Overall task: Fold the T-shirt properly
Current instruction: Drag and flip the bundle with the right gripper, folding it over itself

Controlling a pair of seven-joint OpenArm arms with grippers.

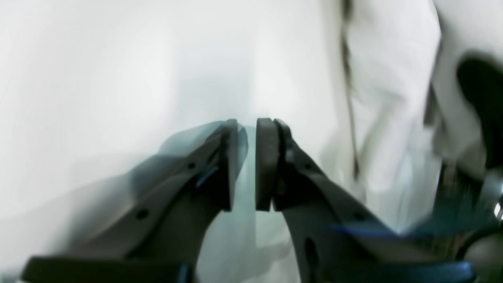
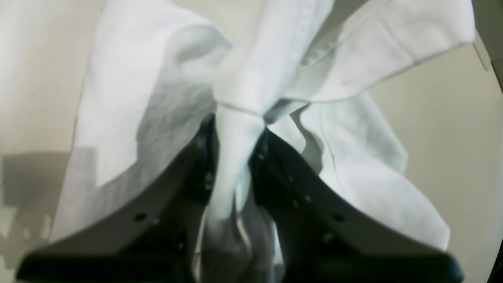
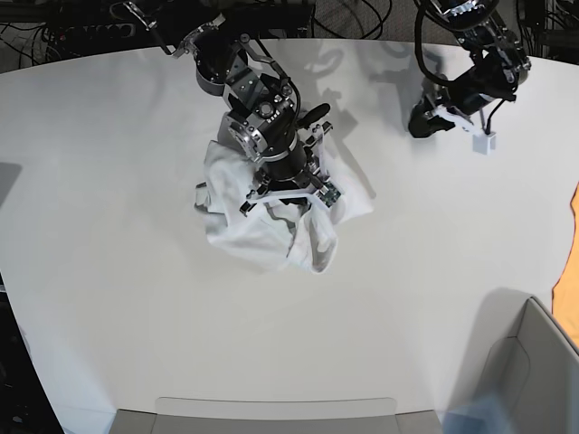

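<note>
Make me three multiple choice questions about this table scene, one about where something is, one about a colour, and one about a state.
1. Where does the orange cloth lie?
A. under the T-shirt
B. at the table's right edge in the base view
C. in the left pincer

2. What colour is the T-shirt?
A. white
B. blue
C. striped red

3. What is the right pincer doing?
A. hanging open and bare
B. resting on the orange cloth
C. pinching a bunch of T-shirt fabric

Answers:
1 B, only a sliver shows at that edge, far from the shirt.
2 A, both wrist views and the base view show plain white fabric.
3 C, the right wrist view shows fabric squeezed between its fingers.
</note>
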